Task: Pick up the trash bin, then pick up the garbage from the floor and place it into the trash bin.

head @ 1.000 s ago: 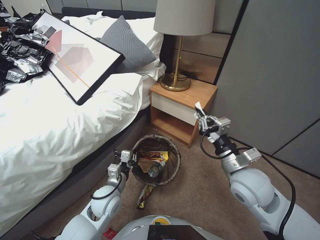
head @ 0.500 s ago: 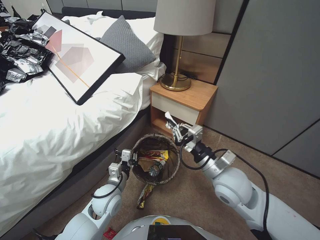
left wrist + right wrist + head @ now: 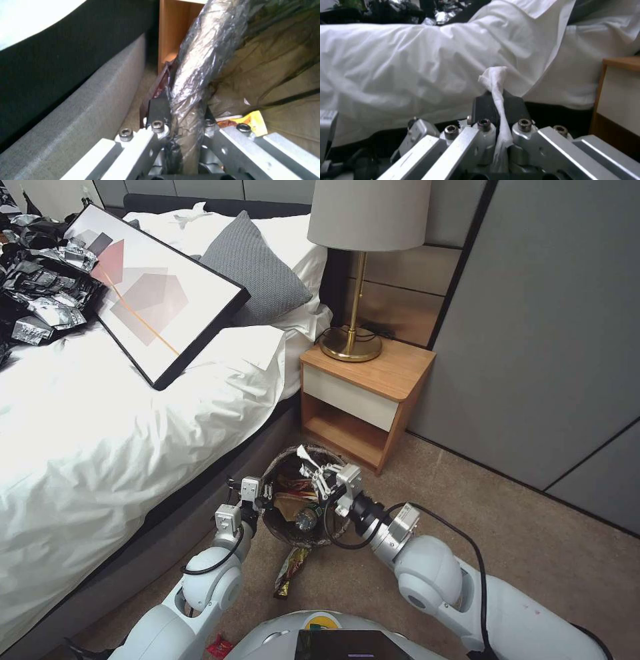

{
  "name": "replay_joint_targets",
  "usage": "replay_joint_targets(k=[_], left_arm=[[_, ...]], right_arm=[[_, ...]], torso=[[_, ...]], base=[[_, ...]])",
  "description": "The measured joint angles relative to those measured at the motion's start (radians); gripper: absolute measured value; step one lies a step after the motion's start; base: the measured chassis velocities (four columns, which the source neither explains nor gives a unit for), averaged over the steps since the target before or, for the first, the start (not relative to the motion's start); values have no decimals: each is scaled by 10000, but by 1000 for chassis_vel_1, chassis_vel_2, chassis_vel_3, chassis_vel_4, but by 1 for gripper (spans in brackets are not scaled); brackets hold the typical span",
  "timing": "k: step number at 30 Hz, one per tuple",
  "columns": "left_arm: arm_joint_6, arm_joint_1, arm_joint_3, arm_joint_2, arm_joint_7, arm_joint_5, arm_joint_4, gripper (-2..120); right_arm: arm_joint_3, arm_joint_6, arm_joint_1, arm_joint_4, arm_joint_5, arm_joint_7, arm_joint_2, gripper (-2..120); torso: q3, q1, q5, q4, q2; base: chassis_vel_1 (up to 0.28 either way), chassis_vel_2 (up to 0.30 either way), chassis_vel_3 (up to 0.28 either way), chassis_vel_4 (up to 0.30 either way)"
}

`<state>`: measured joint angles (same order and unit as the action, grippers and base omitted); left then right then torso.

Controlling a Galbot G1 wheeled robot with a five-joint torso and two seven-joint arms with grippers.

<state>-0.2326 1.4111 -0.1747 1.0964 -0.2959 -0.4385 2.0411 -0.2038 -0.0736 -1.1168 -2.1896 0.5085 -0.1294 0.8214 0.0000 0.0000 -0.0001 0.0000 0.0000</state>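
Observation:
The trash bin (image 3: 300,543), lined with a dark bag, hangs tilted between bed and nightstand. My left gripper (image 3: 265,492) is shut on its rim. In the left wrist view the left gripper (image 3: 181,112) pinches the bagged rim (image 3: 196,62). My right gripper (image 3: 313,468) hovers over the bin's mouth, shut on a white tissue (image 3: 303,452). The right wrist view shows the right gripper (image 3: 498,105) clamping that twisted tissue (image 3: 496,80). A yellow wrapper (image 3: 310,488), a brown paper bag (image 3: 288,507) and a bottle (image 3: 308,519) lie inside the bin. Garbage on the floor (image 3: 427,500): a wrapper (image 3: 290,573) and a red packet (image 3: 219,645).
The bed (image 3: 100,433) runs along the left, carrying a framed picture (image 3: 153,293), a grey pillow (image 3: 257,273) and a heap of black plastic bags (image 3: 40,280). A wooden nightstand (image 3: 363,393) with a brass lamp (image 3: 353,340) stands just behind the bin. Grey wall panels (image 3: 547,327) close the right.
My right arm has swung left and down from beside the nightstand to over the bin's mouth, carrying the tissue. The left arm and the bin have stayed put.

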Motion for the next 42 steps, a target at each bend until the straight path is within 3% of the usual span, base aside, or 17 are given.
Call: replay_joint_targets(k=[22,42], left_arm=[[0,-45,20,39,-20,-59,120,3],[1,-87,33,30,-27,-115,123,3]], right_arm=[[-795,26,681,1403,-290,-206,383,0],[-922,289,744,1654,-425,-675,524,72]], torso=[[0,0,0,0,0],[0,0,0,0,0]], base=[[0,0,0,0],[0,0,0,0]])
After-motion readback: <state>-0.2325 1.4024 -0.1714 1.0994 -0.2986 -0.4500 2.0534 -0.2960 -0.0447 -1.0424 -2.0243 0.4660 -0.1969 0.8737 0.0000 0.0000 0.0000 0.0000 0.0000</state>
